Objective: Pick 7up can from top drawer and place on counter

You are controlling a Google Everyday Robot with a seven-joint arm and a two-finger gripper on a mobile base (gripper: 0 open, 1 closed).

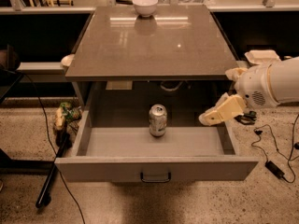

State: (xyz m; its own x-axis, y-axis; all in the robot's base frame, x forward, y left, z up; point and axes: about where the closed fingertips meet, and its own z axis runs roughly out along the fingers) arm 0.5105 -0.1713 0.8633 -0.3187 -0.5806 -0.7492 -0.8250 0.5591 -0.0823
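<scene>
The drawer (156, 168) is pulled out and the can (158, 120) stands upright in its middle, untouched. My end effector (216, 115) hangs over the drawer's right wall, apart from the can; it is fully open. The reach, grasp, lift and placing on the desk (154, 50) are all left to do.

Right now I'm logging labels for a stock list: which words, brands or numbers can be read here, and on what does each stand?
No text can be quoted.
Can, upright in the open drawer: faint label marks, too blurred to read.
Bowl on the counter: no writing shows on either.
Gripper, over the drawer's right side and apart from the can: no writing shows.
</scene>
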